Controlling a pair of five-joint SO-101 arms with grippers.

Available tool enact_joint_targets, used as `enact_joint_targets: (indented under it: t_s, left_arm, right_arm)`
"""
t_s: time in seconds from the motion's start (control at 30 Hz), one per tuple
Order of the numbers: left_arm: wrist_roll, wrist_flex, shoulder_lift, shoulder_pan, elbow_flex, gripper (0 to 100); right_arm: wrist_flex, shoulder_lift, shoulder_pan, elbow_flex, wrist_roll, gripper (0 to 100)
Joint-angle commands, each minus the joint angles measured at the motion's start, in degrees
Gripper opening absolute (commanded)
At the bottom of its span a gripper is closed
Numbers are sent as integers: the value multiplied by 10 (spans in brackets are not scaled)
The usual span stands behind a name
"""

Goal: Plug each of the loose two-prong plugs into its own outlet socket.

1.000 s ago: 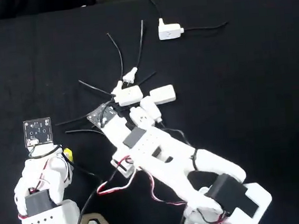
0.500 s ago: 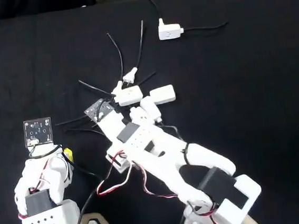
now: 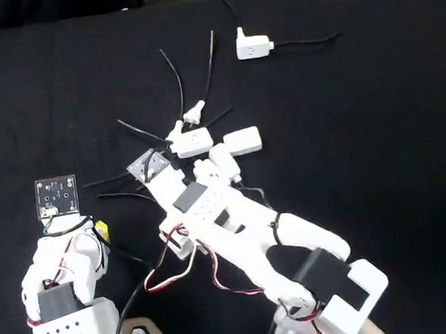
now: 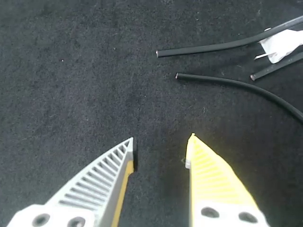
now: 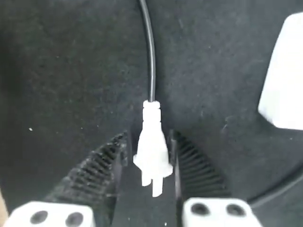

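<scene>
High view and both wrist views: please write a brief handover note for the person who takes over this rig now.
Left gripper: open, empty, above the black cloth, near loose cable ends.
Right gripper: open, straddling a white two-prong plug that lies on the cloth; apparently not clamped yet.
Sockets lie mid-table, with another socket farther back. Another loose plug lies just behind the mid-table sockets.
Done: one plug is seated in the socket farther back.
Left: grasp this plug, insert it, then do the others.
</scene>
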Motion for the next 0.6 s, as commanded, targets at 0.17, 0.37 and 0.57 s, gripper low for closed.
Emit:
enact_joint_targets:
  t_s: [0.17, 0.37, 0.57]
  left_arm:
    - [2, -12, -4, 6, -6, 188]
    - [2, -12, -4, 6, -6, 188]
    - [2, -12, -5, 6, -6, 188]
  right_arm:
    - [18, -1, 24, -5, -6, 127]
    - [16, -1, 24, -5, -3, 58]
    - [20, -7, 23, -11, -3, 11]
